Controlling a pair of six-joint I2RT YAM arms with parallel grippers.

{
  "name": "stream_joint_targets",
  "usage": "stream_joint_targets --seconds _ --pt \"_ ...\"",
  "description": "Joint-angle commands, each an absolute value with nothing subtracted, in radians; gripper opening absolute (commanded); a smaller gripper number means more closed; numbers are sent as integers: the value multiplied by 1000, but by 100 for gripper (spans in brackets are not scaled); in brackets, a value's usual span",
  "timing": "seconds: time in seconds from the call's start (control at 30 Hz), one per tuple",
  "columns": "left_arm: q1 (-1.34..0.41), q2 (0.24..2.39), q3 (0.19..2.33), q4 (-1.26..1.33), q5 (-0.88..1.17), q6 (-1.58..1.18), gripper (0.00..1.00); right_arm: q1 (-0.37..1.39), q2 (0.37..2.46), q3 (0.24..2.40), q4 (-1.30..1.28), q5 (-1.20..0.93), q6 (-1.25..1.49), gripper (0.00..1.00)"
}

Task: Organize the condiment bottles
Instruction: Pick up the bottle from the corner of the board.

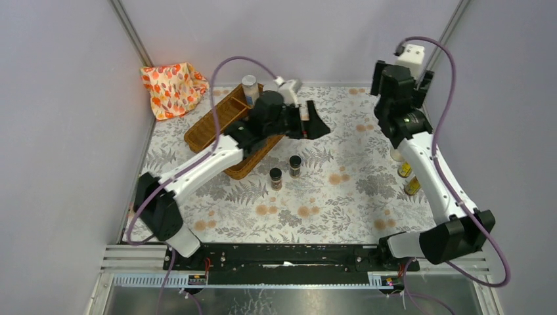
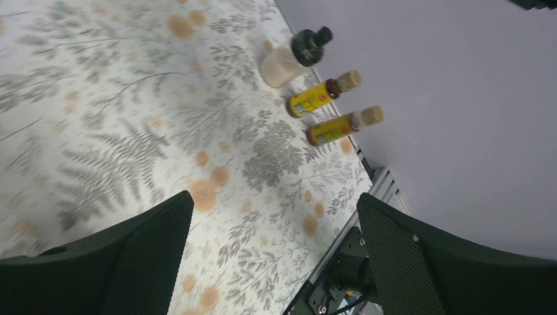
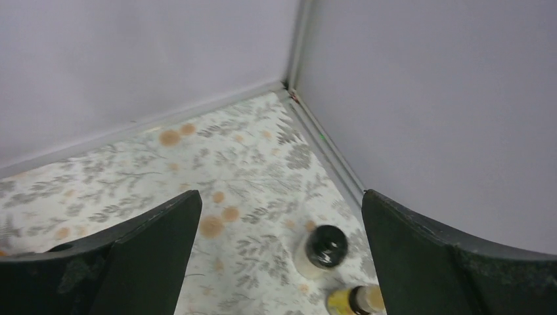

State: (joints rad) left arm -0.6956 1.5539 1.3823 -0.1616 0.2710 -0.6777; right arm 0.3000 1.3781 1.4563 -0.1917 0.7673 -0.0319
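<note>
**Surface and enclosure.** Fern-printed table covering (image 1: 341,197), bounded by pale grey walls (image 1: 66,131) on the left, far and right sides, with a metal rail (image 1: 289,252) along the near edge.

**Far left.** Divided wicker tray (image 1: 213,128) set diagonally, with one silver-lidded jar (image 1: 249,88) upright at its far end. An orange-patterned cloth (image 1: 172,88) lies in the corner.

**Centre.** Two dark spice jars (image 1: 276,178) stand apart, just right of the tray.

**Right wall.** Two yellow bottles (image 2: 315,98) and a white-filled black-capped bottle (image 2: 289,59) stand close together. A broad stretch of covering separates the two groups.

**Tools.** Left gripper (image 2: 274,207), above the tray's right side, has its jaws wide apart and holds nothing. Right gripper (image 3: 279,200), raised near the far right corner, is in the same state.
</note>
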Motion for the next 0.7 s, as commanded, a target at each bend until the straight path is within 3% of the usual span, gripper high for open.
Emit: stream_joint_targets --seconds 0.0,0.43,0.67 --pt "-755 1703 1560 -200 312 -552 99 224 1283 1363 -264 795 56 100" --pt "-837 1979 1820 -255 276 -359 99 81 1191 1243 -536 725 322 100" --pt "-859 1994 1784 -202 214 -338 99 35 1165 1220 -599 715 324 100"
